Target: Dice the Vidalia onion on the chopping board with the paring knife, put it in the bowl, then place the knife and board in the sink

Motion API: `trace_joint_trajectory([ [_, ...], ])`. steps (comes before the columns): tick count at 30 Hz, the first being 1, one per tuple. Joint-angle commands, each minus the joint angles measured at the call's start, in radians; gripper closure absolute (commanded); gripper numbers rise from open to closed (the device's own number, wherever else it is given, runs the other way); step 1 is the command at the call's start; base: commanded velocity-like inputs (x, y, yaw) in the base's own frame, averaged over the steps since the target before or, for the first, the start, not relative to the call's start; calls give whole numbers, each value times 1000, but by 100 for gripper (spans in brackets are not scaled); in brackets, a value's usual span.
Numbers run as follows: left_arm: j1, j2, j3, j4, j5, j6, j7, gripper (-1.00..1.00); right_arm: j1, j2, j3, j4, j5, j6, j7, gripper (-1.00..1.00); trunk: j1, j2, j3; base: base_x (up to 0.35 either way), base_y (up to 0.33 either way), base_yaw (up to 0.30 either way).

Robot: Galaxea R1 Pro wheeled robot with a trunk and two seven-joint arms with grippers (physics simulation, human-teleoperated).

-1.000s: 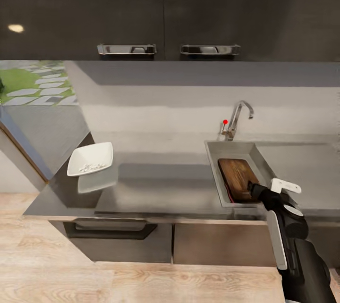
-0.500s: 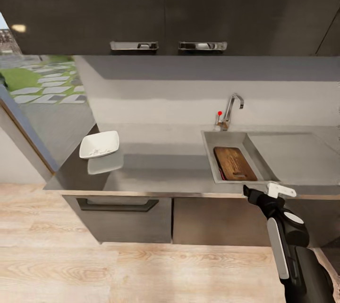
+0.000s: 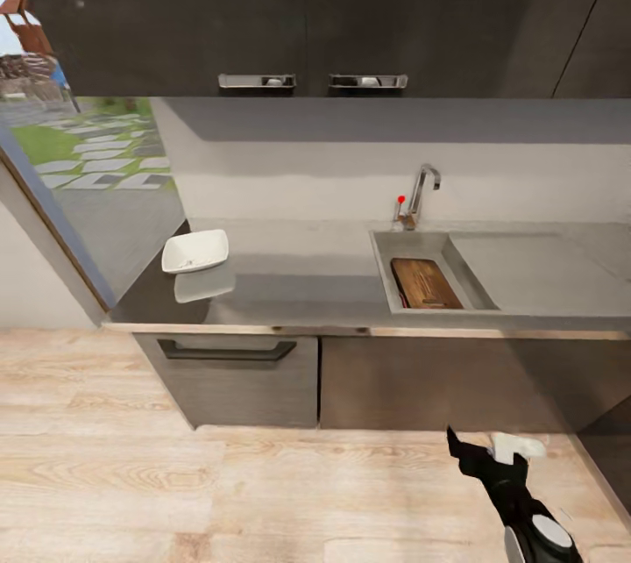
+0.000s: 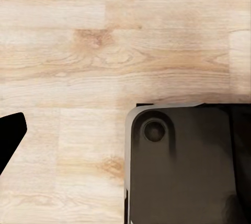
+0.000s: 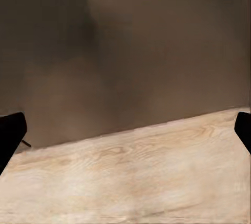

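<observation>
In the head view the chopping board (image 3: pixel 427 283) is lying in the sink (image 3: pixel 386 269), the bowl (image 3: pixel 194 250) sitting far left on the tabletop (image 3: pixel 298 291), while the right pincer (image 3: pixel 478 451) is hanging low over the floor (image 3: pixel 219 484). In the right wrist view its fingertips (image 5: pixel 10 135) are standing spread with nothing between them; the left wrist view is looking down at floorboards, and I cannot tell that pincer's state. The risk is a low arm clipping the cabinet front (image 3: pixel 412 388) if the base is rolling in again.

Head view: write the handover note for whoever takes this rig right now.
Right claw: open, empty, low over the wooden floor, short of the cabinets.
Left claw: one fingertip shows over the floor; state unclear.
Chopping board lies in the sink; a thin red sliver beside it may be the paring knife. Bowl sits at the countertop's left end, contents unclear.
Done: board in sink. Left: confirm knife and diced onion.
</observation>
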Motion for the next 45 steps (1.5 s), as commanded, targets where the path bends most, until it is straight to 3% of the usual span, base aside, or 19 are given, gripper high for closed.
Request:
trace_joint_trajectory([
  [1,0,1,-9,-2,2,-1,10,-100,6,1,-2,40,14,-32,14,-100,1,-2,-2,-27,0,0],
  [2,0,2,-9,-3,2,-1,10,-100,17,0,-4,176,57,-156,42,-100,1,-2,-2,-14,0,0],
  [4,0,2,-9,-3,2,-1,10,-100,24,-5,-7,440,92,-363,62,-100,1,-2,-2,-7,0,0],
  [6,0,3,-9,-3,2,-2,10,-100,28,-13,-8,655,108,-496,71,-100,1,-2,-2,-3,0,0],
  [11,0,3,-9,-3,2,-1,10,-100,30,-39,-5,1024,118,-660,78,-100,1,-2,-2,-1,0,0],
  [17,0,3,-9,-3,2,-2,10,-100,30,-54,-5,1259,119,-756,76,-100,1,-2,-2,0,0,-1],
  [24,0,3,-9,-3,2,-2,10,-100,30,-74,-11,1332,113,-765,68,-100,1,-2,5,0,0,-115],
  [45,0,9,-9,-3,3,-2,11,-100,30,-66,-14,1334,113,-766,55,-100,1,-2,28,0,0,-35],
])
